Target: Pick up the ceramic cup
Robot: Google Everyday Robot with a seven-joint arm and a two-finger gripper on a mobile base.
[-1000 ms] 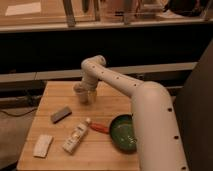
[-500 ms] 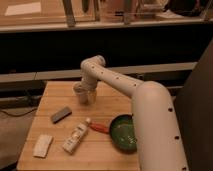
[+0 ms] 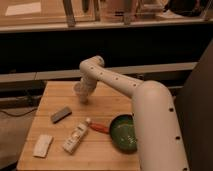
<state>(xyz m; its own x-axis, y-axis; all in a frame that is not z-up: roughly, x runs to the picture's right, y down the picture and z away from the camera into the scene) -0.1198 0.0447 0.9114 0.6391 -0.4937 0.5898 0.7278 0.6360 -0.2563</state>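
The ceramic cup (image 3: 78, 90) is a small pale cup standing at the back middle of the wooden table (image 3: 55, 97). Only its left side shows. My white arm reaches in from the lower right, bends at the back of the table and comes down onto the cup. My gripper (image 3: 83, 94) is at the cup, right against it, and the wrist hides most of both. The cup is still on the table.
A grey block (image 3: 61, 114) lies left of centre. A white bottle (image 3: 75, 138) lies on its side near the front, with a pan's red handle (image 3: 99, 128) beside it. The wide green pan (image 3: 124, 133) sits front right, a white packet (image 3: 42, 145) front left.
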